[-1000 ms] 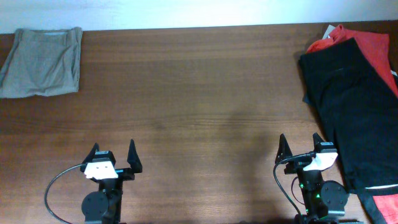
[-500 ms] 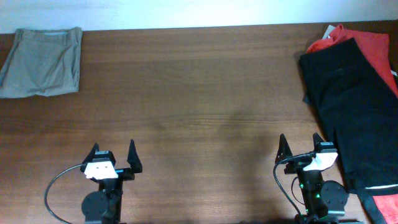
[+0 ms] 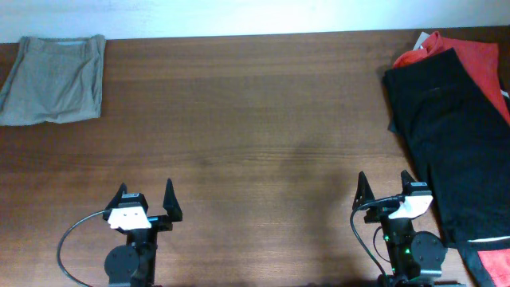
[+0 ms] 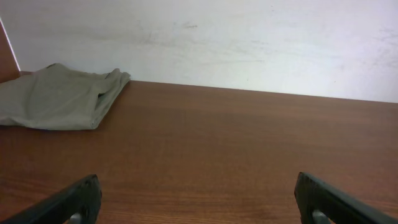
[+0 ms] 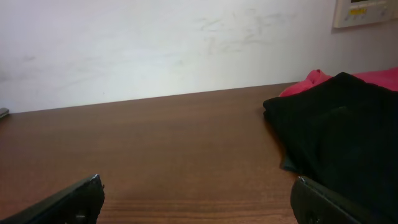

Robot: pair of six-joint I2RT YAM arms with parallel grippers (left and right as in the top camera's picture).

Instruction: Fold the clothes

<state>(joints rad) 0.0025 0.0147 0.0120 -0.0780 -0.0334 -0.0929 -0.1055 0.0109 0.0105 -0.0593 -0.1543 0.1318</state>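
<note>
Looking down on a brown wooden desk [image 3: 255,119] with both arms parked at its near edge. Finding the left pincer [image 3: 145,194] spread wide, with fingers aimed at the far edge and only bare wood between them. Finding the right pincer [image 3: 383,183] spread wide in the same way, near the black shorts [image 3: 450,143] but not touching them. Noting the grey-khaki shorts [image 3: 54,80] folded into a flat rectangle at the far left corner, well apart from the left pincer. Placing the black shorts along the right edge of the desk, stretched lengthwise from far to near, with a thin white stripe [image 3: 488,239] across the near end. Spotting the red T-shirt [image 3: 482,56] under the black shorts, showing at the far right corner and again at the near right edge. From the right wrist, seeing black cloth lying over red on the right, with a pale wall [image 5: 155,43] behind. Cannot tell whether the black cloth is one garment or two.
</note>
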